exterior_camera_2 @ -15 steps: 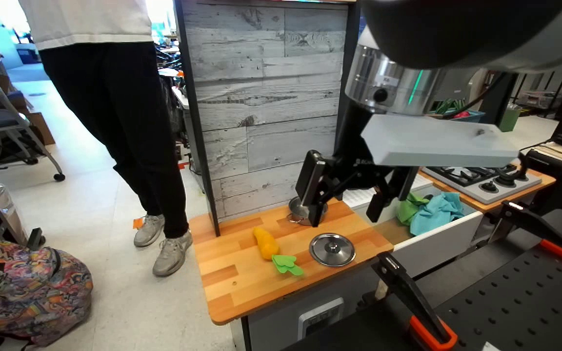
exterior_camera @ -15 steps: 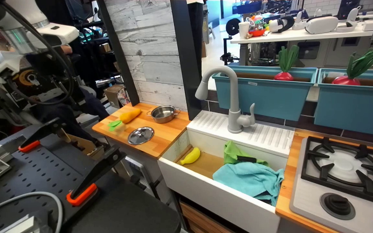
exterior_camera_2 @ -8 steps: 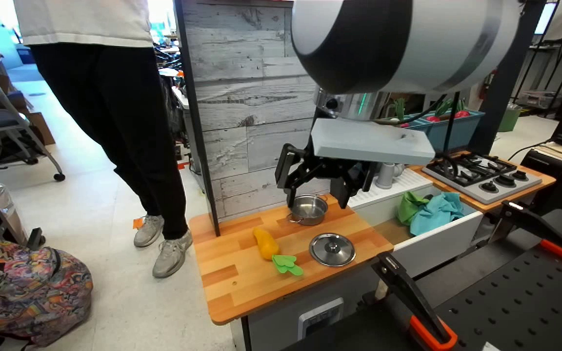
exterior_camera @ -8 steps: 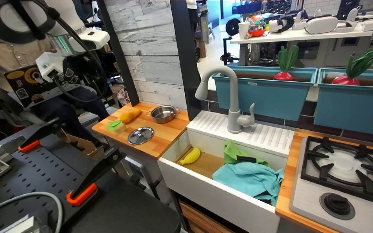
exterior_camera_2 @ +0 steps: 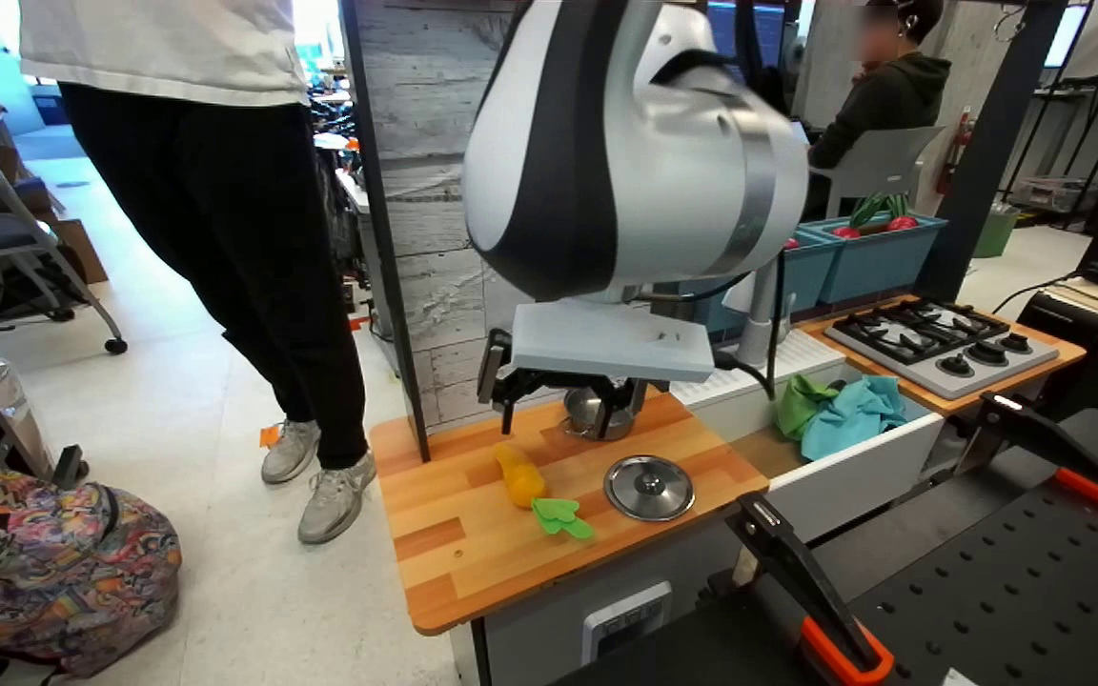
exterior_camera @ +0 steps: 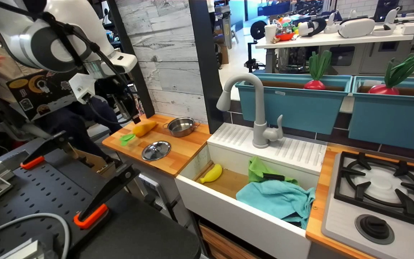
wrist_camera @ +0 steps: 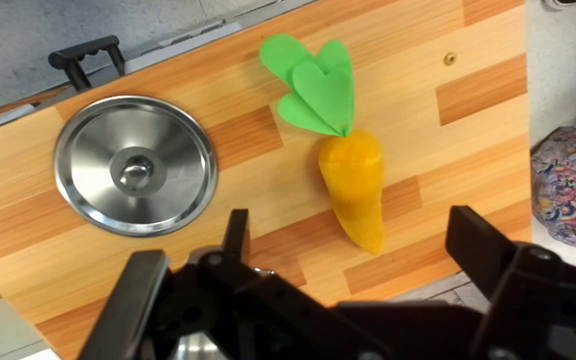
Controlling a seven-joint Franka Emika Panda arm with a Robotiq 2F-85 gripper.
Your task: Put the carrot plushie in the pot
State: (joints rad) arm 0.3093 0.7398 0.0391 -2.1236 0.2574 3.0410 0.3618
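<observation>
The carrot plushie, yellow-orange with green leaves, lies on the wooden counter; it shows in both exterior views. The small silver pot stands upright at the counter's back by the wood-plank panel; it also shows in an exterior view, partly behind the gripper. In the wrist view the gripper hides most of the pot. My gripper is open and empty. It hangs above the counter, apart from the carrot, whose narrow end lies between the fingers in the wrist view. The gripper also shows in an exterior view.
A silver lid lies on the counter beside the carrot, toward the sink. The sink holds a yellow banana-like item and cloths. The plank panel rises behind the pot. Black clamps stand near the counter's front.
My open gripper has moved down over the counter, going left in one exterior view and right in the other, closer to the carrot. The carrot, pot and lid have not moved.
</observation>
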